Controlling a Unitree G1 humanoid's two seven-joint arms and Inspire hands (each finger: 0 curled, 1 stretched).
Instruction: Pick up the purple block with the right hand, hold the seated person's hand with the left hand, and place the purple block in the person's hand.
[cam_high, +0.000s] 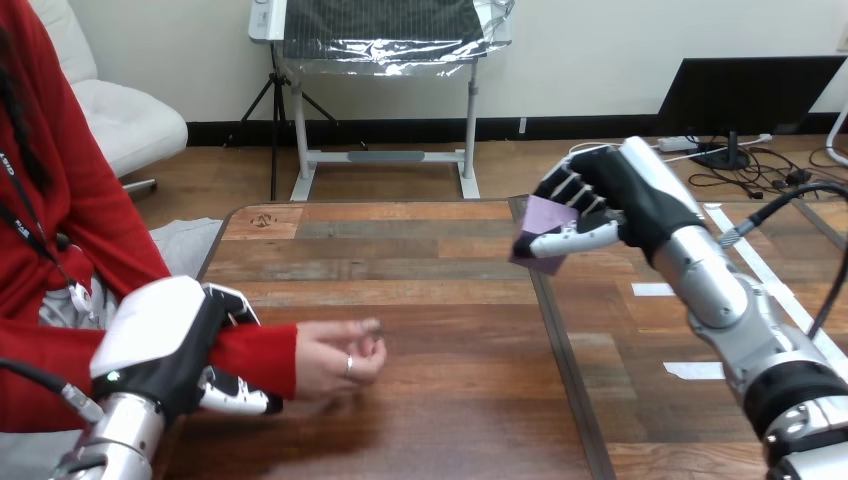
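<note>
My right hand (590, 205) is raised over the table's right half, fingers and thumb curled round the purple block (541, 232), which shows below and left of the palm. The person's hand (338, 358) is just above the table at the lower left, with fingers loosely curled. My left hand (170, 345) lies over the person's red-sleeved wrist (255, 360), with the thumb under it and the fingers wrapped across the top. The block is well to the right of the person's hand, and higher.
The wooden table (430, 280) has a dark seam (565, 360) running front to back right of centre. White tape strips (655, 290) lie on the table's right part. The person sits at the left edge.
</note>
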